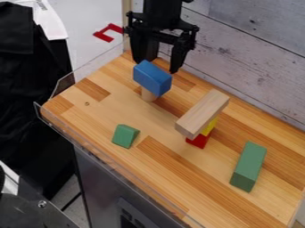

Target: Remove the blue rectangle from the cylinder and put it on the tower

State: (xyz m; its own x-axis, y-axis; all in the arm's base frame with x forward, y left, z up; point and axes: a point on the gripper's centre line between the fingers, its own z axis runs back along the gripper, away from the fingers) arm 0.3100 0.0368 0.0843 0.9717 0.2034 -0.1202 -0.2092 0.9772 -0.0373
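"What lay nearest on the worktop [170,180]?"

"The long green block [248,165], to the right of the tower [206,121] and nearer the camera. Bare wood ran between it and the near edge, where there was room to pass."

"And the green wedge [125,136]?"

"Left of the tower, well apart from it, with open wood between."

"How was the tower stacked?"

"Red block [199,141] lowest, yellow block [209,128] above, and a wooden plank [202,111] lying across the top, its ends jutting past the blocks."

"Where was the blue rectangle [152,78]?"

"Farther back and left of the tower, tilted on the upright wooden cylinder [149,95], overhanging it."

"The gripper [156,67]?"

"Beyond the tower, to its left, hanging close by the blue rectangle. The fingers were spread apart, grasping nothing, and the plank wall [250,58] rose behind the far edge."
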